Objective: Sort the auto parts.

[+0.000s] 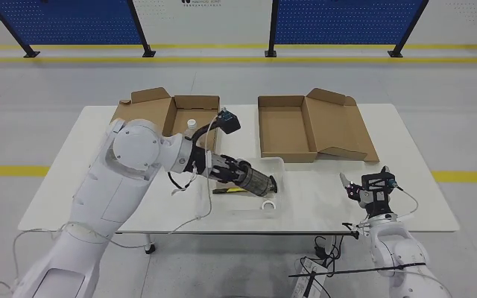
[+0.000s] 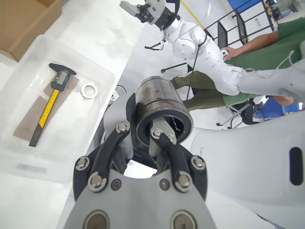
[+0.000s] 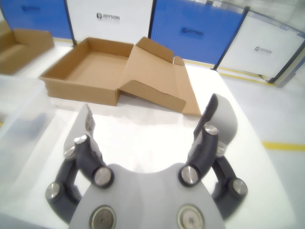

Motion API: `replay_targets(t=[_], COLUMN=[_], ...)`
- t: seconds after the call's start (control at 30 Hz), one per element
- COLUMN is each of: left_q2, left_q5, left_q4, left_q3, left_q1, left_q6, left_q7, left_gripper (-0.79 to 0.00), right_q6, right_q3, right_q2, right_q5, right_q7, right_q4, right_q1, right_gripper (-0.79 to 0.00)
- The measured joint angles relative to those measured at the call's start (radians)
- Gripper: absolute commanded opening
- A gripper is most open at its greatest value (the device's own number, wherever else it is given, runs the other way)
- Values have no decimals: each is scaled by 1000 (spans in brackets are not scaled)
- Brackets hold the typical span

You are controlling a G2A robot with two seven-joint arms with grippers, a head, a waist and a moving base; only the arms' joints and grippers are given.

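While your left gripper [image 2: 143, 116] clamps the metal sleeve [image 2: 162, 101], your right gripper [image 3: 150, 108] stands wide open, empty — caliper [image 2: 47, 101] and ring [image 2: 89, 91] lie unsorted in the tray [image 2: 26, 67].

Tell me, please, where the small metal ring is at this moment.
In the left wrist view the metal ring lies flat in the clear plastic tray, near its corner, beside the digital caliper but apart from it.
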Motion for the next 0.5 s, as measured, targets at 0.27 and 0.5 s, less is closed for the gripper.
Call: replay_targets(t=[0.27, 0.5], left_q2=[35, 57], left_q5=[147, 364], left_q4=[-34, -64], left_q3=[-122, -148], left_q1=[18, 43], left_q6=[92, 184], left_q7=[29, 52], left_gripper=[-785, -785], right_q6=[0, 0], right_q3=[0, 0], right_q2=[0, 0], right_q5=[0, 0], right_q7=[0, 0], right_q4=[0, 0], right_q1=[0, 0], right_gripper=[0, 0])
